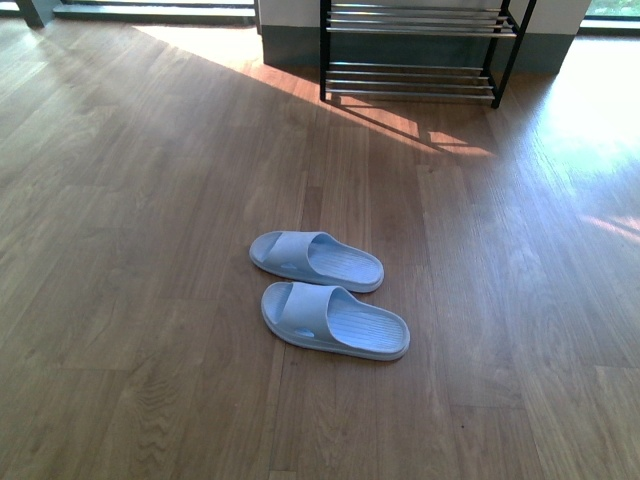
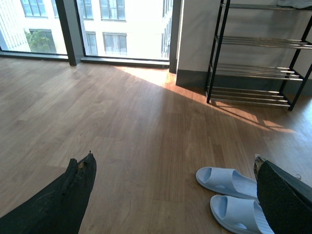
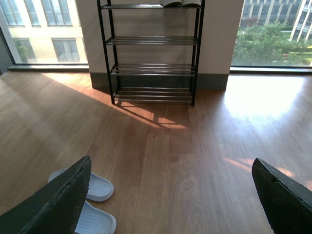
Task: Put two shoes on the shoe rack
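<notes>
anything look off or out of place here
Only the slides: the nearer slide and the farther slide lie side by side, soles down, out on the open wood floor, well apart from the shoe rack at the far side. Nothing looks spilled, tipped or broken.

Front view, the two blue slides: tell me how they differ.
The far slide lies closer to the shoe rack; the near slide lies closer to the robot. The near slide's heel reaches further right than the far slide's. Both are pale blue, sole-down on the wooden floor, side by side, toes pointing left.
</notes>
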Robot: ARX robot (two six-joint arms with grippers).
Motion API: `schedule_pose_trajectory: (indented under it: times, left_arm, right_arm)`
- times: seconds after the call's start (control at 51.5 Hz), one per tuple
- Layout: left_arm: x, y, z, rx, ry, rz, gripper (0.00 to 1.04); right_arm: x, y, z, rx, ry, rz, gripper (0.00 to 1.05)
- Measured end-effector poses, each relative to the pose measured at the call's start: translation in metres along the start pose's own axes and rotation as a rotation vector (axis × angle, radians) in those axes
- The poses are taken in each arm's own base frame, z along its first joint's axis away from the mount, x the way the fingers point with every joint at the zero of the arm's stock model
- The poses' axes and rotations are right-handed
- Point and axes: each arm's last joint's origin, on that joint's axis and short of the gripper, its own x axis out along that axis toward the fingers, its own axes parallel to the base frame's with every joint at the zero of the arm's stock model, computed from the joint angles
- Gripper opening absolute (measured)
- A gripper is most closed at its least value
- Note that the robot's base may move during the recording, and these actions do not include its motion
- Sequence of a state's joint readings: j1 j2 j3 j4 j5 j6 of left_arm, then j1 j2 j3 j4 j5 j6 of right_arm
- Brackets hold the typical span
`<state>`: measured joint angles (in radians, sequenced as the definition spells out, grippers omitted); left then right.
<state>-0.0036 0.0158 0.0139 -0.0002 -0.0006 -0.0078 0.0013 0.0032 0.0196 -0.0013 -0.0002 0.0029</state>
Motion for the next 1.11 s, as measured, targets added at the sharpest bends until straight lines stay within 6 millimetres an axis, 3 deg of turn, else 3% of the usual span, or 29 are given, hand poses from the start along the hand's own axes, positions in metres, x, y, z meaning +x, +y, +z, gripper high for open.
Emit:
schedule_pose_trajectory:
  times: [1.106]
  left_arm:
    - [0.0,0.0,0.0,0.0,0.0,0.0,0.95]
  right_arm:
    - [0.0,0.0,0.0,0.0,0.0,0.0,0.96]
